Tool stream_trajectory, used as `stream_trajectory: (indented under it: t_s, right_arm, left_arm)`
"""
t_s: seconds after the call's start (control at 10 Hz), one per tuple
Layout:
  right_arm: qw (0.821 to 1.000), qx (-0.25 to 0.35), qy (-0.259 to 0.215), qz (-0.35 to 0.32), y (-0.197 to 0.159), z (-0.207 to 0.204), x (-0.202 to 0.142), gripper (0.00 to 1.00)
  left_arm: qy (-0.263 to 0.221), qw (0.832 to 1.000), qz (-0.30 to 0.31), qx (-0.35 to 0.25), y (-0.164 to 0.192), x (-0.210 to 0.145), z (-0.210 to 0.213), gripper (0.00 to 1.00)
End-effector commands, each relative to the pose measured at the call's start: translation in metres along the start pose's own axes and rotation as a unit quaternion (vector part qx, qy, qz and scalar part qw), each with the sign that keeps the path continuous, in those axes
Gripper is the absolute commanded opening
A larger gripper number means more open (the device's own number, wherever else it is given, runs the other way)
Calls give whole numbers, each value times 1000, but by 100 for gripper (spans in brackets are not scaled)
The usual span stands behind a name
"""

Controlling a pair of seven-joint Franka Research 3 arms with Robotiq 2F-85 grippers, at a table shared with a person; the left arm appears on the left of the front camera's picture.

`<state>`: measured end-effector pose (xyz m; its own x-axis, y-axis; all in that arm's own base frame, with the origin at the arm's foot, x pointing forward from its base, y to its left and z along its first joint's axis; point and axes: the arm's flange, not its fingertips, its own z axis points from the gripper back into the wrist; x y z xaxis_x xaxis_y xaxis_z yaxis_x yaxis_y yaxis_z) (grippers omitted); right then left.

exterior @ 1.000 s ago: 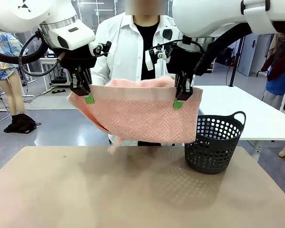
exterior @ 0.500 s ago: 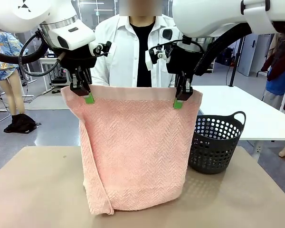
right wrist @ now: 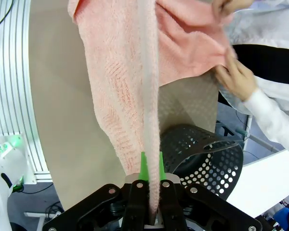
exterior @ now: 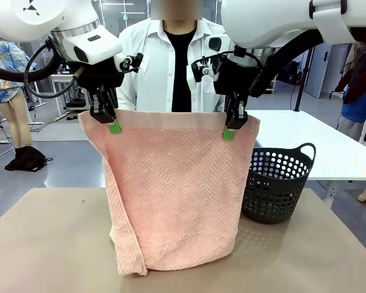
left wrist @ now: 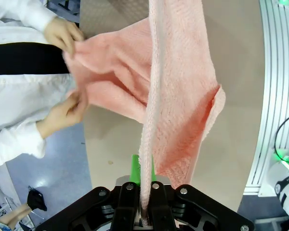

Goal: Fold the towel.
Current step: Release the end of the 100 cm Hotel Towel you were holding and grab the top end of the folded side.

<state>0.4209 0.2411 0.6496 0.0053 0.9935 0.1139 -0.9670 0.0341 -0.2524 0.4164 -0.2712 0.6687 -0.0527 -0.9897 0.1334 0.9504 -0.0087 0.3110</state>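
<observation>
The salmon-pink towel point(exterior: 174, 189) hangs as a sheet above the tan table, its paler band along the top edge and its lower end drawn back behind the sheet in the person's hands. My left gripper point(exterior: 113, 125) is shut on the top left corner, and my right gripper point(exterior: 229, 131) is shut on the top right corner. In the left wrist view the towel point(left wrist: 176, 96) runs edge-on up from my left gripper point(left wrist: 143, 185). The right wrist view shows the towel point(right wrist: 130, 86) rising from my right gripper point(right wrist: 151, 171). The person's hands point(left wrist: 62, 36) hold the far layer behind the sheet.
A black perforated basket point(exterior: 277, 183) stands on the table point(exterior: 49, 244) at the right, just beside the towel's right edge; it also shows as the basket point(right wrist: 202, 154) in the right wrist view. The person in a white shirt point(exterior: 149, 67) stands close behind the towel.
A second ago the towel was bunched up high between my grippers. It has dropped lower in front, its far end still held back by the person. Both grippers kept their places and their grip.
</observation>
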Motion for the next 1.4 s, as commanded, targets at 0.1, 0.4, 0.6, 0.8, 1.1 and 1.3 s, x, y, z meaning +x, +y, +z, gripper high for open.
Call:
stream_trajectory:
  t_s: [0.1, 0.4, 0.6, 0.8, 1.1, 1.3]
  right_arm:
    - [1000, -3, 3, 3, 0, 2, -1, 0]
    - [1000, -3, 3, 3, 0, 2, -1, 0]
    - [1000, -3, 3, 3, 0, 2, -1, 0]
    - [1000, -3, 3, 3, 0, 2, -1, 0]
    - [1000, -3, 3, 3, 0, 2, -1, 0]
    - [1000, -3, 3, 3, 0, 2, -1, 0]
  left_arm:
    - [0, 1000, 0, 0, 0, -1, 1, 0]
    - [0, 1000, 0, 0, 0, -1, 1, 0]
    - [0, 1000, 0, 0, 0, -1, 1, 0]
    - [0, 1000, 0, 0, 0, -1, 1, 0]
    - [0, 1000, 0, 0, 0, -1, 1, 0]
    - [0, 1000, 0, 0, 0, -1, 1, 0]
